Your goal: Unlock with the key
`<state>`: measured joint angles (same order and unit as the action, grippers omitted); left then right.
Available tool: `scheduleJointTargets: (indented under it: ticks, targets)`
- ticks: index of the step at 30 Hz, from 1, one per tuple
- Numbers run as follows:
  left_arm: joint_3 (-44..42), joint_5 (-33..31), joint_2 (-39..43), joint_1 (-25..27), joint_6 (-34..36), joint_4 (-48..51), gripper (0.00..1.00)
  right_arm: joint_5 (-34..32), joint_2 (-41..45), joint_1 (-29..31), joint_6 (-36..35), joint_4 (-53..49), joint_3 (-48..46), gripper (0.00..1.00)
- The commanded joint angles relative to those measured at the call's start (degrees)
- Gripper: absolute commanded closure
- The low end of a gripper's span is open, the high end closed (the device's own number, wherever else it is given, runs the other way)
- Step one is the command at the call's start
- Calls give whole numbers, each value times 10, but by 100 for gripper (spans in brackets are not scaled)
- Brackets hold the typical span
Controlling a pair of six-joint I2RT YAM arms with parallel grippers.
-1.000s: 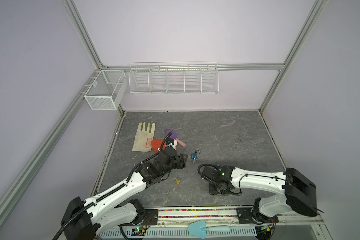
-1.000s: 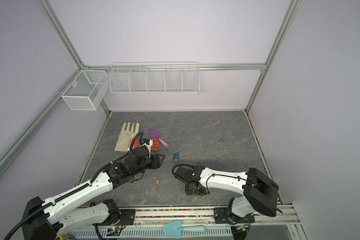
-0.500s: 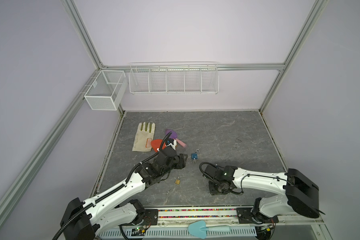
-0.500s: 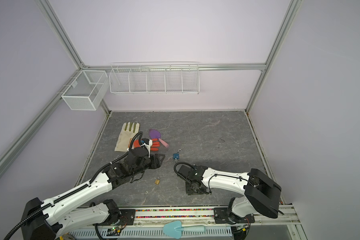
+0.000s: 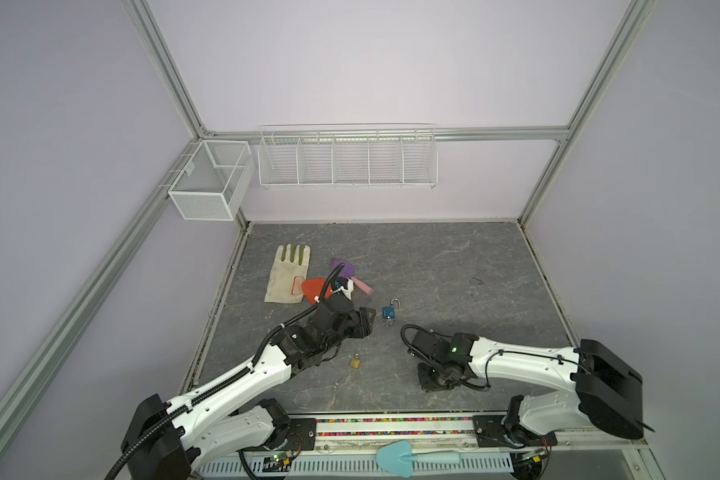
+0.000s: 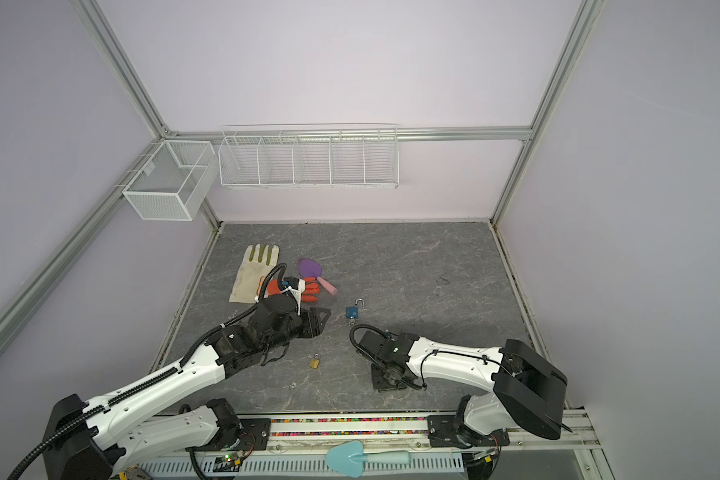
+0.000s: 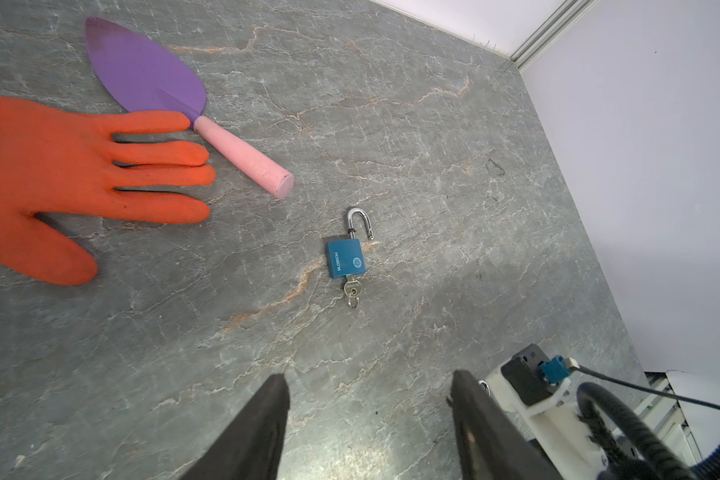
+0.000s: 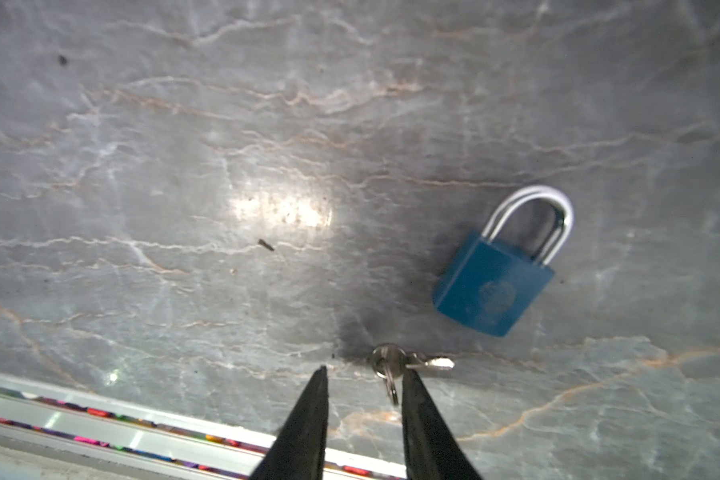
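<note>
Bench: a grey marbled bench (image 5: 433,266) inside a lilac-walled cell with aluminium posts. Wire baskets (image 5: 346,158) hang on the back wall, clear of the work.
Locked padlock: a blue padlock (image 8: 495,282) lies flat with its shackle seated in the body. It shows only in the right wrist view and is probably hidden under the right arm (image 5: 516,365) in the top views.
Keys: a small key ring (image 8: 387,365) lies flat just beside the lock's lower corner, not touching it. One key sticks out sideways; the other lies back between the right jaws.
Right jaws: they point down at the bench with a narrow gap between them, straddling that near key. Nothing looks pinched yet, so this reads as the start of the key pick-up. Because the key lies flat, the tips likely have to reach the slab.
Left jaws: they are wide apart and empty, held high and aimed at a second padlock (image 7: 346,257), likely waiting to steady a lock.
Second padlock: its shackle is swung open and a key sits in the keyway, so it appears already unlocked.
Brass padlock: a small brass padlock (image 5: 354,363) lies on the bench between the two arms.
Clutter: an orange glove (image 7: 51,183), a purple trowel (image 7: 150,79) and a cream glove (image 5: 287,274) lie toward the left, well apart from the key ring.
Edges: the front rail (image 8: 100,407) runs near the key ring, so there is little room on that side.
Open room: the right and back of the bench lie bare, which leaves space to lift and turn the key.
</note>
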<state>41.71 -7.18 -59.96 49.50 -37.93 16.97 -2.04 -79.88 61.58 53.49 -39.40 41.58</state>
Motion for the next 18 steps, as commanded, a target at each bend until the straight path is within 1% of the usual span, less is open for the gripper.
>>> scheduleJointTargets:
  ticks: [1, 4, 8, 18]
  targets:
    - [4, 3, -3, -3, -5, -4, 38, 2, -6, 4, -8, 0, 4, 68]
    - [2, 3, -3, -3, -5, -1, 38, -5, -15, 5, -11, -4, 9, 72]
    - [0, 2, -1, -3, -6, 1, 38, -8, -24, 5, -11, -2, 10, 73]
    - [-4, 2, 2, -3, -9, 0, 38, -11, -35, 6, -9, 5, 10, 81]
